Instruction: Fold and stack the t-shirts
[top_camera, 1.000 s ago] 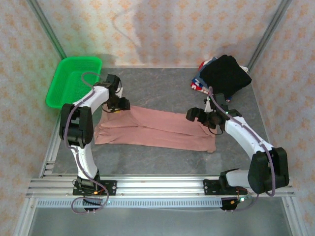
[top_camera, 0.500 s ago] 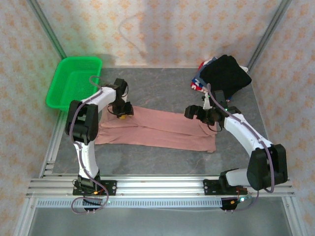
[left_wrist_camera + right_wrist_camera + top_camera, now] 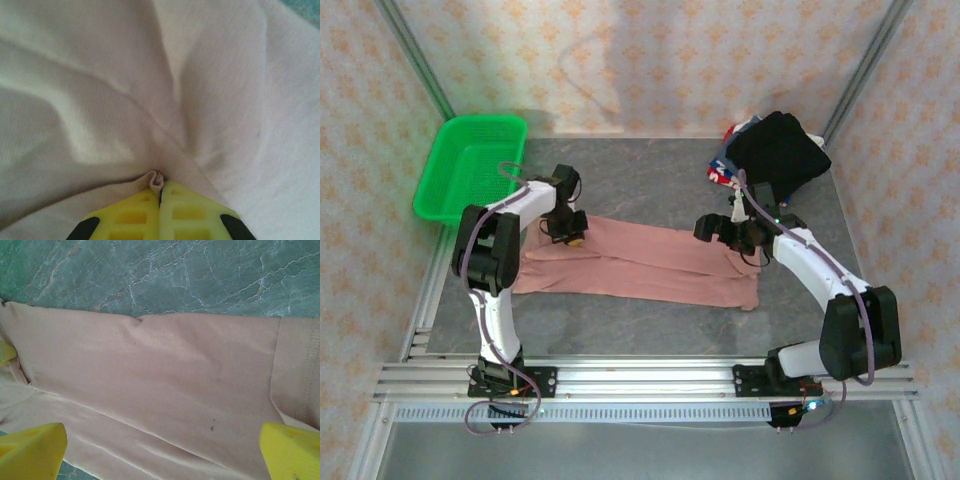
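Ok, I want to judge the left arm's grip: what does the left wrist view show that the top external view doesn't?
Left wrist: the left gripper with yellow fingers pressed together, a ridge of the pink t-shirt pinched at their tips. Top external: that shirt as a long folded strip on the table, the right gripper over its right end, the green basket, the shirt pile. Both: left gripper on pink cloth.

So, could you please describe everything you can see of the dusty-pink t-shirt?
The dusty-pink t-shirt is soft knit cloth, folded into a long creased band lying flat across the grey marbled table. The left end effector is shut, pinching a ridge near its left end; the right end effector hangs open over its hemmed right end.
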`<action>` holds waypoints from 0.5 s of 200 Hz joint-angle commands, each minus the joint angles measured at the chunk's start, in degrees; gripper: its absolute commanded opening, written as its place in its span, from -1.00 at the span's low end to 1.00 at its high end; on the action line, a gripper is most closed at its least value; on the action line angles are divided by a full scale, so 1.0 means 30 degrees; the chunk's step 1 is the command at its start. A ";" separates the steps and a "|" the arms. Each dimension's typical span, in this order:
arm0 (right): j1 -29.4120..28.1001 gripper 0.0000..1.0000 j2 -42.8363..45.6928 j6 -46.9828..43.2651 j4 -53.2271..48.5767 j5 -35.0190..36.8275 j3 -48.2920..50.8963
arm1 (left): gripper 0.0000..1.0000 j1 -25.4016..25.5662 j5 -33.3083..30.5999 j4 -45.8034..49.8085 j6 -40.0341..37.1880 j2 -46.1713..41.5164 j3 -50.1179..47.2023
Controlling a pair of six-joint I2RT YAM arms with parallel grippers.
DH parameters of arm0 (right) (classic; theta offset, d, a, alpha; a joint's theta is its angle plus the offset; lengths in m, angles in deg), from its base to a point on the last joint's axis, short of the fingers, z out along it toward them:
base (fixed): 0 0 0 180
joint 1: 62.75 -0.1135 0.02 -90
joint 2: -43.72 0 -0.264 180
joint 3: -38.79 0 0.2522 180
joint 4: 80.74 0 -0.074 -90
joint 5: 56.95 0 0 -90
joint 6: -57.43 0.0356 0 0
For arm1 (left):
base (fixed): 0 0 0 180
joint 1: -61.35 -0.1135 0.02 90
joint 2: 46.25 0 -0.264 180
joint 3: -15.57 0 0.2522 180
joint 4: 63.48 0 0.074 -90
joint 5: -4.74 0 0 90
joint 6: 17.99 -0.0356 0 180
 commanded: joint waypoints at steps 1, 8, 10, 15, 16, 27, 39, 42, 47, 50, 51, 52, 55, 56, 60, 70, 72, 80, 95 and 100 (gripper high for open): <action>-0.0053 0.97 -0.0193 0.0057 0.0611 0.0441 -0.0720 | -0.92 0.0206 -0.0432 0.0107 0.0970 -0.2132 -0.1101; -0.0049 0.97 -0.0294 0.0070 0.0684 0.0478 -0.0736 | -0.93 0.0287 -0.0408 0.0062 0.1138 -0.2441 -0.1452; -0.0054 0.98 -0.0307 0.0077 0.0684 0.0489 -0.0747 | -0.93 0.0276 -0.0382 0.0049 0.1154 -0.2547 -0.1556; -0.0030 0.98 -0.0387 0.0113 0.0746 0.0521 -0.0765 | -0.93 0.0338 -0.0422 0.0005 0.1288 -0.2782 -0.1774; -0.0043 0.98 -0.0393 0.0121 0.0754 0.0536 -0.0772 | -0.93 0.0359 -0.0412 -0.0003 0.1317 -0.2823 -0.1814; -0.0055 0.98 -0.0564 0.0154 0.0791 0.0551 -0.0836 | -0.93 0.0504 -0.0472 -0.0119 0.1376 -0.3320 -0.2520; -0.0045 0.98 -0.0745 0.0187 0.0818 0.0521 -0.0919 | -0.94 0.0644 -0.0704 -0.0295 0.2189 -0.3909 -0.3340; -0.0051 0.98 -0.0772 0.0209 0.0853 0.0522 -0.0914 | -0.94 0.0669 -0.0788 -0.0311 0.2287 -0.4068 -0.3545; -0.0054 0.99 -0.0827 0.0235 0.0919 0.0547 -0.0926 | -0.94 0.0729 -0.0946 -0.0401 0.2484 -0.4373 -0.3831; -0.0056 1.00 -0.0859 0.0248 0.0935 0.0566 -0.0930 | -0.94 0.0768 -0.0965 -0.0481 0.2616 -0.4573 -0.4116; -0.0056 0.99 -0.0878 0.0262 0.0936 0.0573 -0.0928 | -0.94 0.0764 -0.0976 -0.0525 0.2670 -0.4627 -0.4186; -0.0056 0.99 -0.0873 0.0283 0.0952 0.0577 -0.0927 | -0.94 0.0777 -0.0997 -0.0561 0.2711 -0.4683 -0.4280; -0.0045 0.99 -0.0894 0.0298 0.0980 0.0595 -0.0941 | -0.94 0.0792 -0.0967 -0.0670 0.2872 -0.4857 -0.4538; -0.0051 0.99 -0.0895 0.0301 0.0988 0.0603 -0.0948 | -0.94 0.0791 -0.0963 -0.0707 0.2929 -0.4916 -0.4617; -0.0056 0.99 -0.0977 0.0293 0.1010 0.0606 -0.0928 | -0.94 0.0848 -0.0965 -0.0872 0.3137 -0.5144 -0.4963; -0.0042 0.99 -0.1112 0.0352 0.1054 0.0594 -0.0926 | -0.94 0.0969 -0.0948 -0.1138 0.3604 -0.5640 -0.5728; -0.0045 0.99 -0.1134 0.0360 0.1055 0.0592 -0.0926 | -0.94 0.0966 -0.0956 -0.1172 0.3683 -0.5756 -0.5862; -0.0056 0.99 -0.1236 0.0392 0.1083 0.0593 -0.0962 | -0.95 0.1128 -0.0980 -0.1289 0.4015 -0.6126 -0.6443; -0.0056 0.99 -0.1350 0.0475 0.1190 0.0619 -0.0989 | -0.96 0.1473 -0.1040 -0.1355 0.4647 -0.6899 -0.7468; -0.0034 0.99 -0.1379 0.0498 0.1183 0.0689 -0.1027 | -0.95 0.1576 -0.1035 -0.1381 0.4874 -0.7172 -0.7845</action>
